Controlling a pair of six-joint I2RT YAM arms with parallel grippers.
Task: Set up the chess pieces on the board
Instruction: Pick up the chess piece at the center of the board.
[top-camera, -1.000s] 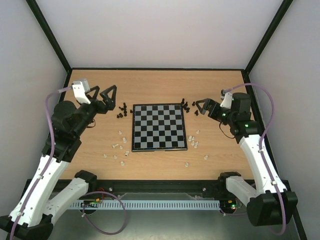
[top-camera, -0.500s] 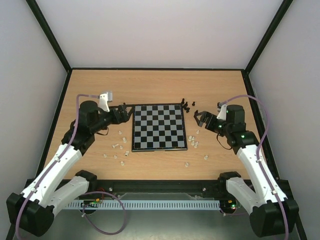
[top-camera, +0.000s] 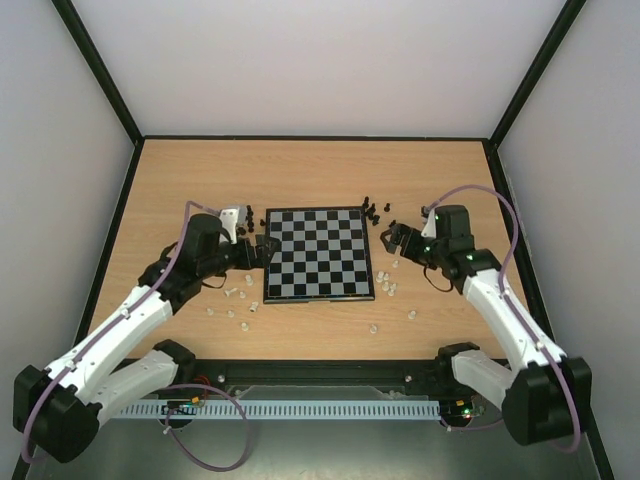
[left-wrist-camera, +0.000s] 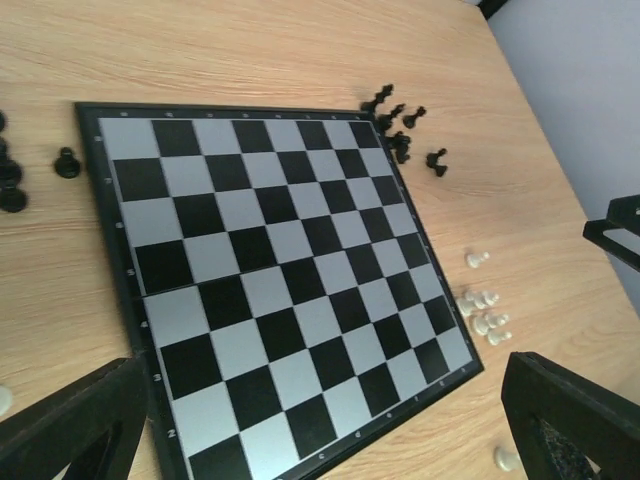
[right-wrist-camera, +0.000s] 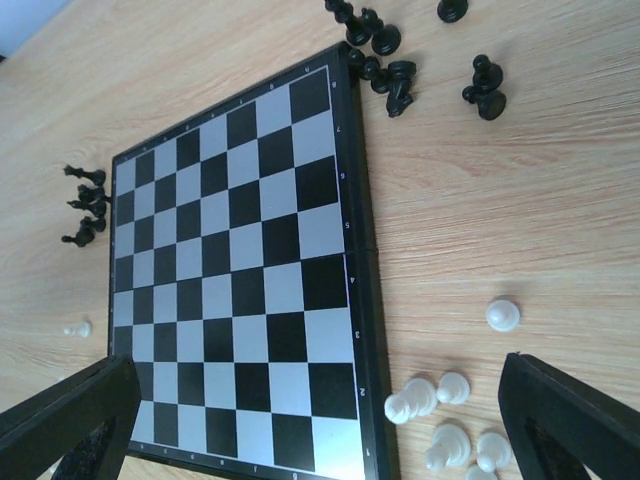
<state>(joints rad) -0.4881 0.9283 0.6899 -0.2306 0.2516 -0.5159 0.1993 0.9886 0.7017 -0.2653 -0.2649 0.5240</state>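
The board (top-camera: 318, 255) lies flat mid-table with no piece on its squares. Black chess pieces (top-camera: 372, 210) cluster off its far right corner, and more stand by its left edge (left-wrist-camera: 67, 162). Cream-white chess pieces (top-camera: 386, 284) lie on the wood to its right, and others (top-camera: 236, 294) to its left. My left gripper (top-camera: 261, 249) hangs open at the board's left edge. My right gripper (top-camera: 386, 240) hangs open at its right edge, over white pieces (right-wrist-camera: 440, 420). Both wrist views look across the board (left-wrist-camera: 270, 270) (right-wrist-camera: 250, 280) between wide-spread fingers, with nothing held.
A black frame (top-camera: 310, 138) borders the wooden table (top-camera: 310, 175), with white walls behind and at both sides. Single white pieces (top-camera: 373, 327) lie toward the near edge. The right gripper's finger (left-wrist-camera: 615, 228) shows at the edge of the left wrist view.
Both arms have swung inward and down toward the board. The left gripper moved right to its left edge and the right gripper moved left to its right edge. Both stayed open.
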